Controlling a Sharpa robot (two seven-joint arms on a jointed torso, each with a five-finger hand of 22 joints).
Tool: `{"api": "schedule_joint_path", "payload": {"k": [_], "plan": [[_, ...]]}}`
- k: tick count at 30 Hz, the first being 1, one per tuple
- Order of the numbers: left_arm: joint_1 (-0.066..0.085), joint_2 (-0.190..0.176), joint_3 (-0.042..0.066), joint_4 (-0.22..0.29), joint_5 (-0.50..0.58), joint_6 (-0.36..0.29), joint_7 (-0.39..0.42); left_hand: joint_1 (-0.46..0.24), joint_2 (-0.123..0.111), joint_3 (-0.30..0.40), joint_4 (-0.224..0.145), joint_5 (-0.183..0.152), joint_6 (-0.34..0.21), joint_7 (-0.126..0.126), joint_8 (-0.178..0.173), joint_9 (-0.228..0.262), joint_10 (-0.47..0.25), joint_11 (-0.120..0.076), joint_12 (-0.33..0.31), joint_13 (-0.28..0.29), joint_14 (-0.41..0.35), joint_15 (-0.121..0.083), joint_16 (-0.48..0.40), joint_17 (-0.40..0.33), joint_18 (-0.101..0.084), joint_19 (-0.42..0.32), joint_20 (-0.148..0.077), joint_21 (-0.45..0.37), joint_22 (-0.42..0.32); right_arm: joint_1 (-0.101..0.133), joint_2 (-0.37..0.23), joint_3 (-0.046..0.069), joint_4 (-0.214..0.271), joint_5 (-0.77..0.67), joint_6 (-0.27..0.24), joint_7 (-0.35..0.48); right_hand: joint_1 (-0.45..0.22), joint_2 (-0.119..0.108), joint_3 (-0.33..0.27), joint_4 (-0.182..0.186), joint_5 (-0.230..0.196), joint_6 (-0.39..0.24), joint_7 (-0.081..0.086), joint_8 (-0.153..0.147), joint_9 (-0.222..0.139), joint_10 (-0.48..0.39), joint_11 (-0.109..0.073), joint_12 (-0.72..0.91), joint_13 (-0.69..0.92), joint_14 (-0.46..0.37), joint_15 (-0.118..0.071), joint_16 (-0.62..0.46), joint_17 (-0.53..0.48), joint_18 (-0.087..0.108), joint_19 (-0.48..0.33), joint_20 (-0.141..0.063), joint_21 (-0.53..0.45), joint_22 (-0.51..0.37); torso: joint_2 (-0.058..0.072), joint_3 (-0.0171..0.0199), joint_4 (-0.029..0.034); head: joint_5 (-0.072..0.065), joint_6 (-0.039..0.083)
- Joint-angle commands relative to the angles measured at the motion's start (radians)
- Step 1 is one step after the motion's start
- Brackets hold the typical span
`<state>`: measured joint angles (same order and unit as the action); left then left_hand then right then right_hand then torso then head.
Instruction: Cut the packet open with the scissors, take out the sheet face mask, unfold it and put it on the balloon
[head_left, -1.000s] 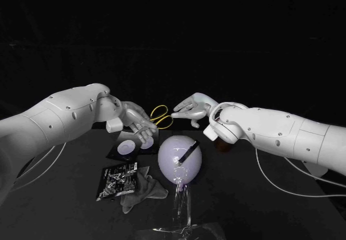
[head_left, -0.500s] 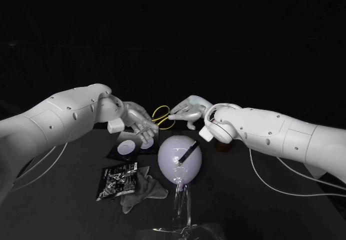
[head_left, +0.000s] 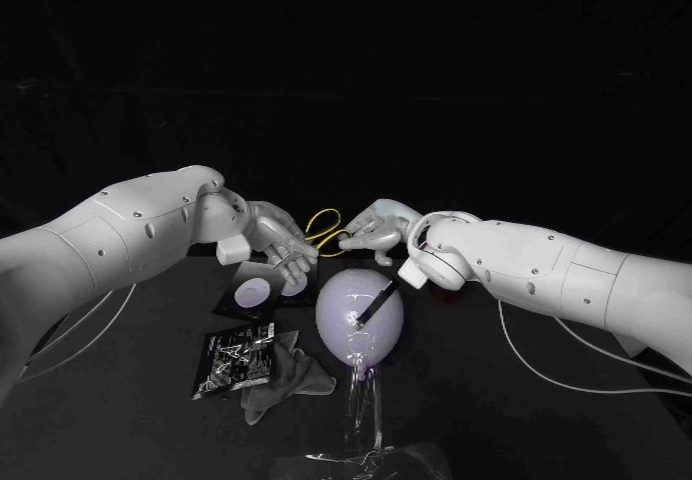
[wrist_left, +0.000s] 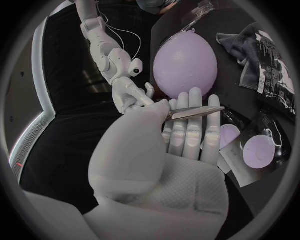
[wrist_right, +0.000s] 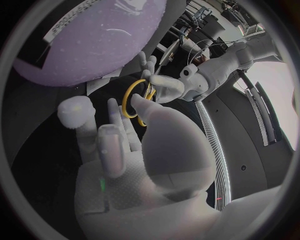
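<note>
My left hand (head_left: 274, 242) holds the scissors (head_left: 326, 229) by the blades, with the yellow handle loops pointing toward my right hand (head_left: 372, 230). In the left wrist view the blades (wrist_left: 195, 112) lie pinched between thumb and fingers (wrist_left: 187, 131). My right hand's fingers (wrist_right: 111, 136) are spread right beside the yellow loops (wrist_right: 134, 98); I cannot tell whether they touch. The pale purple balloon (head_left: 361, 316) stands upright just below both hands, with a dark strip across it. The black packet (head_left: 237, 362) lies flat on the table, front left of the balloon.
A grey cloth (head_left: 284, 384) lies crumpled beside the packet. Two dark cards, each with one pale disc (head_left: 260, 293), lie under my left hand. The balloon sits on a clear stand (head_left: 362, 405) with a clear base near the front edge.
My right hand has moved left and a little down, closing in on the yellow handles. My left hand has kept the scissors almost still.
</note>
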<state>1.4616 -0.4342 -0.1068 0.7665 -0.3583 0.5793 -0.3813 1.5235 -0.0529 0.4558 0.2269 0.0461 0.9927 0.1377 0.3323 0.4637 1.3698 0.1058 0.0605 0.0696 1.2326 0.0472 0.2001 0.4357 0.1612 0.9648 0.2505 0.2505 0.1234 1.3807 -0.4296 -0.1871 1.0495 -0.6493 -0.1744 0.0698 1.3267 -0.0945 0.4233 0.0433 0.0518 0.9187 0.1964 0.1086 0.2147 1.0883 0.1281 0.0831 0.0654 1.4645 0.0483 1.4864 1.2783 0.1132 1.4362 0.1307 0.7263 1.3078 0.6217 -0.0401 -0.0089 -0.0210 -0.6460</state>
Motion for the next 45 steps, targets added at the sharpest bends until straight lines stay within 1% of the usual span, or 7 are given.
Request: {"api": "schedule_joint_path", "payload": {"k": [1,8,24,34,40,42,45], "plan": [[0.002,0.0,0.002,0.004,0.01,-0.004,0.016,0.003,0.011,0.044,-0.049,0.002,-0.007,0.002,0.005,0.002,0.049,-0.035,0.006,0.001,-0.001,-0.008,-0.004,0.002,0.018,-0.001,-0.006,0.007,0.001,-0.001,-0.002,0.0,-0.001,-0.02,0.011,0.009,0.018,0.017,0.032,0.0,-0.005,0.036,-0.011,0.022,0.008,0.04,-0.013,0.014,0.002,0.05,-0.018,0.006,0.006,-0.001,0.018,-0.005,0.056,0.116,-0.001,0.0012,-0.0002,0.0,-0.001],[0.002,0.001,0.002,0.006,0.009,0.0,0.016,0.003,0.011,0.044,-0.049,0.002,-0.007,0.002,0.005,0.002,0.049,-0.035,0.006,0.001,-0.001,-0.008,-0.004,0.002,0.018,-0.001,-0.006,0.007,0.001,-0.001,-0.003,0.0,0.007,0.036,-0.062,0.061,0.032,0.09,0.116,-0.008,-0.003,0.146,-0.068,0.104,0.056,0.214,-0.07,0.066,0.019,0.054,-0.062,0.01,0.017,-0.027,0.05,-0.04,0.26,0.154,-0.001,0.0013,-0.0003,-0.002,0.0],[0.003,-0.004,0.001,0.034,-0.07,-0.108,0.061,-0.015,-0.01,0.074,-0.095,0.002,-0.027,0.016,-0.01,0.01,0.006,-0.021,0.001,-0.004,-0.034,0.007,-0.032,0.0,0.013,-0.029,-0.003,0.011,0.007,0.001,-0.021,0.001,0.03,0.191,-0.127,0.056,-0.024,0.082,0.195,-0.035,-0.002,0.14,-0.079,0.16,0.126,0.283,-0.085,0.041,0.024,0.057,-0.079,0.011,0.019,-0.032,0.047,-0.063,0.293,0.156,-0.002,0.0009,0.0006,-0.008,0.001],[0.004,-0.015,0.001,0.043,-0.098,-0.238,0.115,-0.141,-0.17,-0.012,-0.053,0.005,-0.168,0.056,-0.114,-0.037,-0.263,0.059,-0.001,-0.01,-0.238,0.091,-0.136,-0.04,-0.035,-0.17,0.041,-0.073,-0.034,0.01,-0.04,0.002,0.044,0.158,-0.153,-0.009,-0.044,0.074,0.225,-0.058,-0.002,0.131,-0.083,0.183,0.159,0.3,-0.089,0.031,0.029,0.057,-0.083,0.01,0.015,-0.032,0.043,-0.066,0.3,0.155,-0.001,0.0009,-0.0003,-0.012,0.002],[0.004,-0.021,0.001,0.048,-0.12,-0.291,0.152,-0.149,-0.203,-0.149,-0.038,0.009,-0.417,0.019,-0.221,-0.127,-0.505,0.129,0.006,-0.012,-0.494,0.169,-0.137,-0.099,-0.104,-0.418,0.044,-0.17,-0.075,0.019,-0.051,0.002,0.047,0.129,-0.17,-0.037,-0.05,0.072,0.234,-0.067,-0.003,0.129,-0.084,0.19,0.17,0.307,-0.091,0.029,0.031,0.058,-0.084,0.011,0.017,-0.032,0.043,-0.067,0.305,0.156,-0.001,0.0004,-0.0001,-0.014,0.001],[0.004,-0.024,0.001,0.05,-0.126,-0.311,0.169,-0.047,-0.1,-0.415,-0.003,0.009,-0.437,0.016,-0.222,-0.14,-0.562,0.134,0.022,-0.003,-0.578,0.172,-0.123,-0.133,-0.098,-0.487,0.019,-0.197,-0.072,0.021,-0.054,0.002,0.046,0.118,-0.182,-0.046,-0.052,0.071,0.236,-0.069,-0.003,0.129,-0.085,0.192,0.173,0.309,-0.091,0.028,0.032,0.058,-0.084,0.011,0.017,-0.032,0.043,-0.067,0.305,0.156,-0.002,0.0002,-0.0002,-0.014,0.001],[0.004,-0.03,0.0,0.054,-0.132,-0.334,0.197,-0.009,-0.115,-0.501,0.043,0.003,-0.472,0.007,-0.232,-0.156,-0.592,0.124,0.014,-0.005,-0.662,0.186,-0.139,-0.168,-0.104,-0.519,0.046,-0.204,-0.076,0.024,-0.057,0.002,0.041,0.102,-0.2,-0.06,-0.055,0.07,0.241,-0.073,-0.003,0.128,-0.086,0.196,0.179,0.311,-0.092,0.027,0.033,0.058,-0.085,0.011,0.018,-0.032,0.043,-0.068,0.308,0.156,-0.001,0.0003,-0.0001,-0.015,0.001]]}}
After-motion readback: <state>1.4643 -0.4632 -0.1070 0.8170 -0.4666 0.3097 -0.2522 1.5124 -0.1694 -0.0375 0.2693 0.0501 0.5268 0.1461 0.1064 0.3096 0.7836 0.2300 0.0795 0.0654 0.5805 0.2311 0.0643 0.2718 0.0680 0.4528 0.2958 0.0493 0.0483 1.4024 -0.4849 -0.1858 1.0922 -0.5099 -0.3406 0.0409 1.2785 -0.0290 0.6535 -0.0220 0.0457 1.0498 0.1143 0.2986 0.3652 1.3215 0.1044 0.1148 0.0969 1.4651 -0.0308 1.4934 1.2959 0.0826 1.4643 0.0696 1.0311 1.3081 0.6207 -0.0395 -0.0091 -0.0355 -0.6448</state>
